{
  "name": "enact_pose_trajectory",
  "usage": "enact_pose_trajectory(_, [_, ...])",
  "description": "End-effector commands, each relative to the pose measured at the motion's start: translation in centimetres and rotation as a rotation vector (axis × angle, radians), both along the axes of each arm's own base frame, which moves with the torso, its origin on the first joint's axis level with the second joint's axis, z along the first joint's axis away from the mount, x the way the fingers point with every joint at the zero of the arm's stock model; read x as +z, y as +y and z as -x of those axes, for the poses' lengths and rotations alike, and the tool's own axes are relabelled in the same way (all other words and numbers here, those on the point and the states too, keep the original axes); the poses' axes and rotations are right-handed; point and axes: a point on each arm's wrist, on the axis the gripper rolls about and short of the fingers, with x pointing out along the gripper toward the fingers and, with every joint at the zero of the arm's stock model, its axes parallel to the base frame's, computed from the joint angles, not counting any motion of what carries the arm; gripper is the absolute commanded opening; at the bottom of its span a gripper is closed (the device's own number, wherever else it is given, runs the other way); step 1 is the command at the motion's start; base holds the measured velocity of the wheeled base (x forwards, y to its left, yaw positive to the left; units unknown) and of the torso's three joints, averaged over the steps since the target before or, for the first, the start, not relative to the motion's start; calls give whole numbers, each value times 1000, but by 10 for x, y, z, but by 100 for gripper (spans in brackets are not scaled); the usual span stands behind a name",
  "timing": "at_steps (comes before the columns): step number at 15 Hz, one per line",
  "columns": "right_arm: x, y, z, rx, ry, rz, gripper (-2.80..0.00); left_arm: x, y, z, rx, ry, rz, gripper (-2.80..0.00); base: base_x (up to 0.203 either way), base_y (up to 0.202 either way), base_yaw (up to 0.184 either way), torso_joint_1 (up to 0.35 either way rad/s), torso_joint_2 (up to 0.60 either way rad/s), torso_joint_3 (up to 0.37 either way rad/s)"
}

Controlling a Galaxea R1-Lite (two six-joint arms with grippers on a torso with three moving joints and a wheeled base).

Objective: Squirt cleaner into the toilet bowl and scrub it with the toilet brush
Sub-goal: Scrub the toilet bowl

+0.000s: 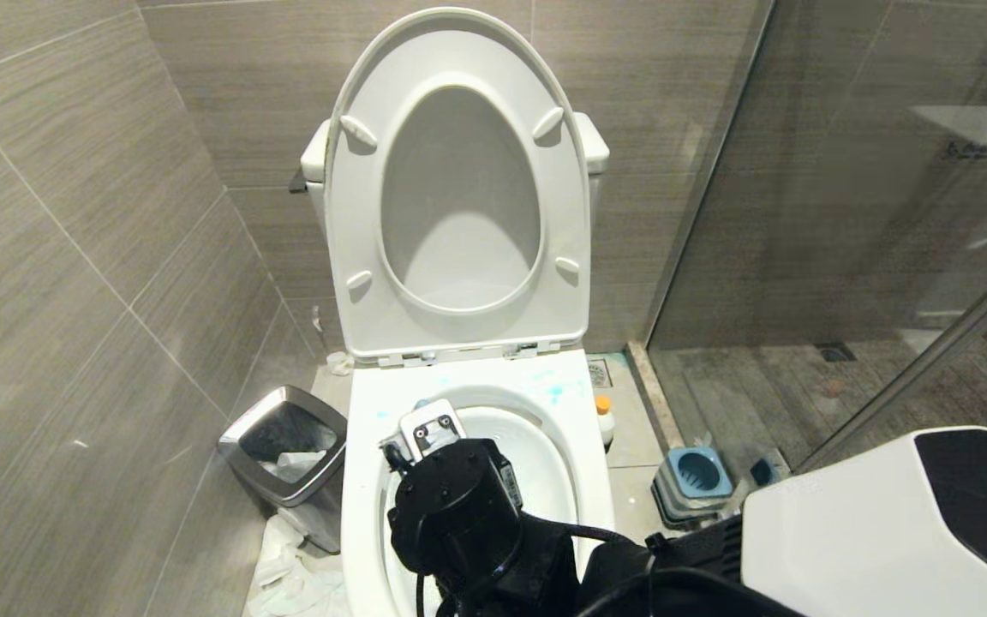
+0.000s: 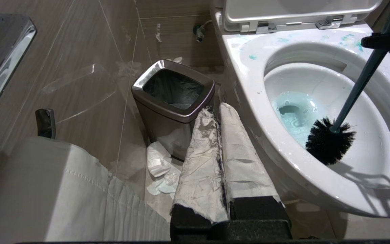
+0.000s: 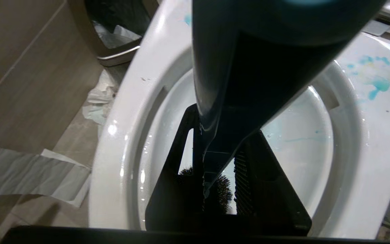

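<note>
Right gripper [image 3: 215,189]: clamped on toilet brush handle, hanging over the bowl so the bristles reach down inside.
Toilet bowl [image 2: 249,98]: seat and lid up for access; light blue water at bottom, blue splashes on rim.
Toilet brush [image 2: 330,139]: handle slanted, black head low on inner wall, probably touching it.
Holder [image 1: 697,476]: on floor right of toilet, empty.
Cleaner [image 1: 603,418]: upright beside toilet, capped, out of the way.
Left gripper [image 2: 220,145]: shut, parked beside bowl.

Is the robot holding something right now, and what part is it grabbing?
Yes. The right gripper holds the toilet brush by its long slim handle, bristles down inside the toilet bowl. The left gripper is shut and holds nothing.
</note>
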Motion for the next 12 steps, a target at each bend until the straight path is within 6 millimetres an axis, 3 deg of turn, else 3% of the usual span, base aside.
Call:
enact_pose_trajectory(1, [-5,7,0,6,-1,-1,-280,0,0,0,2,2,0,-280,0,0,0,0,0,0])
enact_pose_trajectory(7, [-17,33,-24,38,-26,-20,-280,0,0,0,2,1,0,-280,0,0,0,0,0,0])
enact_pose_trajectory(12, [-17,46,-65,27,-117,1,-280,0,0,0,1,1,0,-280,0,0,0,0,0,0])
